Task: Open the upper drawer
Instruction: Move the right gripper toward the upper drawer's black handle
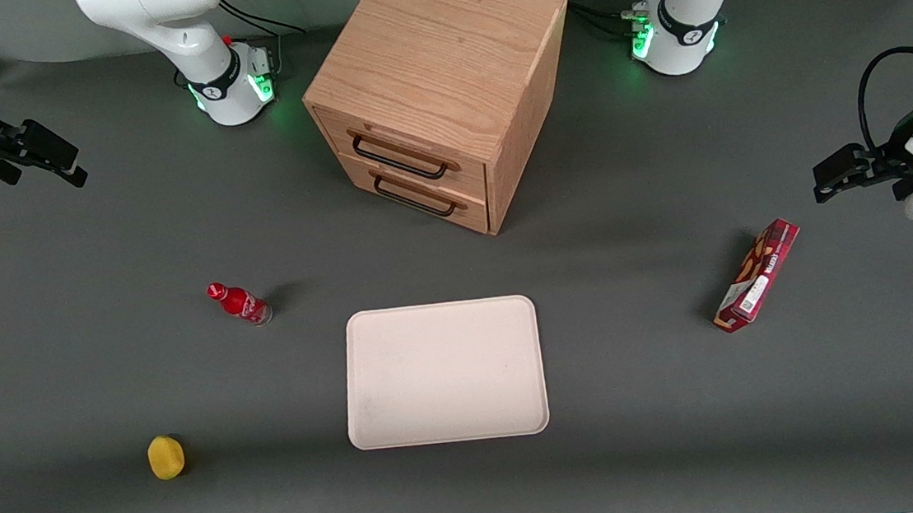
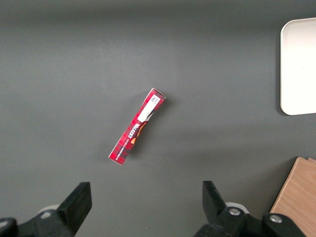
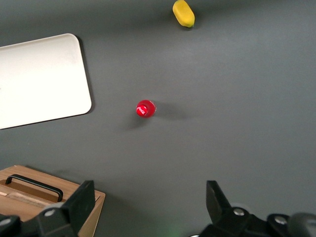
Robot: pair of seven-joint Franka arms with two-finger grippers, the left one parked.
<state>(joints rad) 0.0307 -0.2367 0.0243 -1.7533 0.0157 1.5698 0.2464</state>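
Note:
The wooden cabinet point(image 1: 439, 60) stands at the back middle of the table, with two drawers on its front. The upper drawer point(image 1: 414, 146) is closed, and its thin black bar handle point(image 1: 401, 159) lies flat against it. The lower drawer point(image 1: 426, 195) beneath it is closed too. My gripper point(image 1: 68, 166) is open and empty. It hangs high above the table toward the working arm's end, well away from the cabinet. In the right wrist view the gripper point(image 3: 150, 202) has its fingers wide apart, with a corner of the cabinet point(image 3: 89, 207) and one black handle point(image 3: 34, 185) beside it.
A red bottle point(image 1: 239, 303) stands on the table nearer the front camera than the cabinet and also shows in the right wrist view point(image 3: 145, 108). A yellow fruit point(image 1: 166, 456) lies near the front edge. A pale tray point(image 1: 439, 324) lies in front of the cabinet. A red box point(image 1: 758, 275) lies toward the parked arm's end.

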